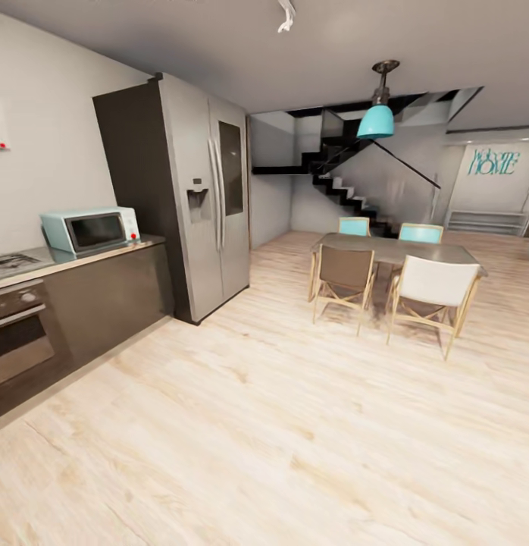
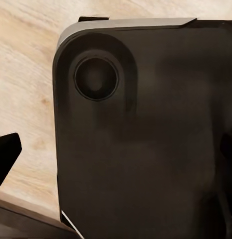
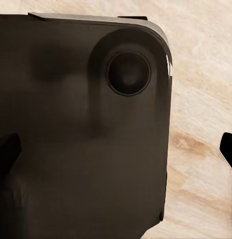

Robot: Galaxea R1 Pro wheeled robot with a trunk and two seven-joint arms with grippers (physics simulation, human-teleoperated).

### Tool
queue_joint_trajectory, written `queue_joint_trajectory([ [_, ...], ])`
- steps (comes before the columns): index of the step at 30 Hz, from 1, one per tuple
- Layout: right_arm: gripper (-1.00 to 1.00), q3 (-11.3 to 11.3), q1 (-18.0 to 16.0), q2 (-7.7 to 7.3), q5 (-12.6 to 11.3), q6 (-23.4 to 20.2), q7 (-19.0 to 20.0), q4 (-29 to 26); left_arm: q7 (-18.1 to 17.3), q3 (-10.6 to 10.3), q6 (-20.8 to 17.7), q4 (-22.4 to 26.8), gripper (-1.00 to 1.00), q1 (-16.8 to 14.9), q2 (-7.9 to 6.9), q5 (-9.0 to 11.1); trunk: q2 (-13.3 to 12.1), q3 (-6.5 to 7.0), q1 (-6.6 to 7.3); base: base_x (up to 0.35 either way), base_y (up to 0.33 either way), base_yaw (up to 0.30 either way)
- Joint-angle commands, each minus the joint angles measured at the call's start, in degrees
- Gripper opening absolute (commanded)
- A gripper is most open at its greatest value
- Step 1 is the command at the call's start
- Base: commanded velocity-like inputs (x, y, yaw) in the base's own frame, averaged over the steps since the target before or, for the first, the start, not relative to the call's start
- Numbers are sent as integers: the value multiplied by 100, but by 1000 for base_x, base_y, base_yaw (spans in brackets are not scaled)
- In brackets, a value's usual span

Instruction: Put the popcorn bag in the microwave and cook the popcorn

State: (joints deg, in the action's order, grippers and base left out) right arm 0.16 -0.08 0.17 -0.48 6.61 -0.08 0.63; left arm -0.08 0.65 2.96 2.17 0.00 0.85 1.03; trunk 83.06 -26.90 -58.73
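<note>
While the robot stands out on the wooden floor (image 1: 295,425), the head view takes in the kitchen at the left. The microwave (image 1: 90,230) sits on the desk (image 1: 105,256), its door shut, close to the tall fridge (image 1: 196,197). A hob (image 1: 10,265) lies at the desk's near end with a black oven (image 1: 18,326) under it. No popcorn bag can be made out on the stretch of desk in sight, so I cannot say where it lies. A dining table (image 1: 393,250) with chairs stands well apart at the right, and stairs (image 1: 348,189) rise behind it.

In the left wrist view, a dark rounded panel of the robot's own base (image 2: 145,149) lies over pale floor. A dark fingertip (image 2: 6,154) of the left end effector pokes in at one edge and another dark shape at the opposite edge, so the fingers look spread, holding nothing.

In the right wrist view the same sort of dark base panel (image 3: 81,129) shows, with a fingertip (image 3: 6,149) at one edge and another at the opposite edge: the right end effector likewise looks open and empty.

Judging from the task, a small paper bag should be light, soft and easily crushed. A gentle pinch across its thick rim or upper sides would likely hold best, kept upright so nothing spills.
</note>
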Motion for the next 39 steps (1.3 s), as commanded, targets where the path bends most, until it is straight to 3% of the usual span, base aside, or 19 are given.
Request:
queue_joint_trajectory([
  [1,100,2,-1,0,-5,29,-1,7,-1,6,15,2,100,0,2,11,2,-3,0,0,0,280],
  [13,100,5,-1,0,-5,25,-1,7,-1,6,20,11,100,0,3,11,2,-3,0,0,0,280],
  [20,100,9,-1,0,-5,25,-1,7,-1,6,20,11,100,0,-6,175,2,-3,0,0,0,280],
  [39,100,13,-1,-4,11,19,-20,7,41,14,20,2,100,0,1,195,2,-3,0,0,0,234],
])
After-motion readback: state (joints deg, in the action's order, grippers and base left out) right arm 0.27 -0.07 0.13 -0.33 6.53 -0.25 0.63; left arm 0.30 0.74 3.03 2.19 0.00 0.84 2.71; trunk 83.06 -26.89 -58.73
